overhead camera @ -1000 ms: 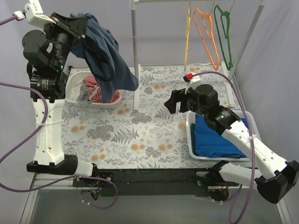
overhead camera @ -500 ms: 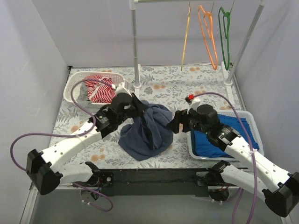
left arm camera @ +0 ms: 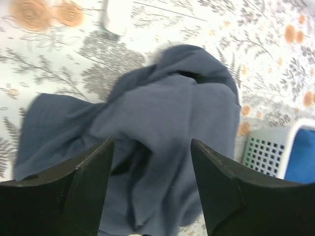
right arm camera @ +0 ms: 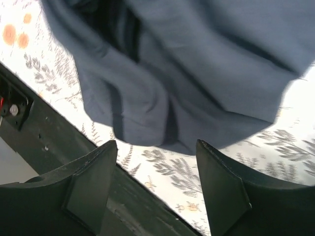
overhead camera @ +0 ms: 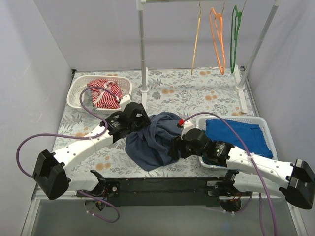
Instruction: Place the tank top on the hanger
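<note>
The left fingers [left arm camera: 87,189] are spread wide with nothing between them, and the tank top [left arm camera: 162,113] lies loose beneath. A second ago this arm held the garment aloft. It has since been lowered and released as a crumpled heap in the middle of the worktop [overhead camera: 211,96]. The right fingers [right arm camera: 224,189] are likewise wide apart and empty, and have come from beside the tray [overhead camera: 236,118] to the heap's near right edge. The hanger [overhead camera: 196,46] hangs on the rack [overhead camera: 142,49] at the back, well apart from the garment. Assessment: the garment appears staged for a fresh two-arm grasp, and hanging has not begun.
</note>
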You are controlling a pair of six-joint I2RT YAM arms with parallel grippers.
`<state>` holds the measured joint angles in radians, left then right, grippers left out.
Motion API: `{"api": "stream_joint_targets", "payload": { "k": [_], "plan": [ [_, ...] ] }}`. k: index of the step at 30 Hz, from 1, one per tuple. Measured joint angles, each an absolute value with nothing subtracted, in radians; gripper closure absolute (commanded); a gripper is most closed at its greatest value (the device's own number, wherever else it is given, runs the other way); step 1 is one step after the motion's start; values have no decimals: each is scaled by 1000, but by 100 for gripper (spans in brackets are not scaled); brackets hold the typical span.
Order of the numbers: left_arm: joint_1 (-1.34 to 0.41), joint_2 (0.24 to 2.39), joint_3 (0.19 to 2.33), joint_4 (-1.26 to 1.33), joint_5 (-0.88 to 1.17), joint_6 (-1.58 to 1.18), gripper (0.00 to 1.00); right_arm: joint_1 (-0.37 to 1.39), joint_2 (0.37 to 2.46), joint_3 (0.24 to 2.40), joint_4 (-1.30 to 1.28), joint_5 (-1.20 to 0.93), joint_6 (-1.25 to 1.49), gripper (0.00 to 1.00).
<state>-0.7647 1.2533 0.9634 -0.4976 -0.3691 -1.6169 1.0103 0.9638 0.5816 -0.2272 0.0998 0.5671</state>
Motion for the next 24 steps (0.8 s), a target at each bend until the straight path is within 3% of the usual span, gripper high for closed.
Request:
{"api": "stream_joint_targets", "payload": {
  "k": [10,13,14,17,24],
  "plan": [
    [-570,1161,885,-537,-263,-1555,41,1180,1246,729,-204,290,517,27],
    [-570,1161,861,-531,-218,-1542,42,1180,1313,759,-202,324,490,48],
    [-570,1161,852,-529,-198,-1538,43,1180,1324,764,-202,330,482,68],
    [-570,1163,831,-522,-150,-1525,47,1180,1332,765,-202,337,459,98],
    [-566,1176,780,-485,-65,-1506,60,1147,1248,765,-241,365,441,99]
  ]
}}
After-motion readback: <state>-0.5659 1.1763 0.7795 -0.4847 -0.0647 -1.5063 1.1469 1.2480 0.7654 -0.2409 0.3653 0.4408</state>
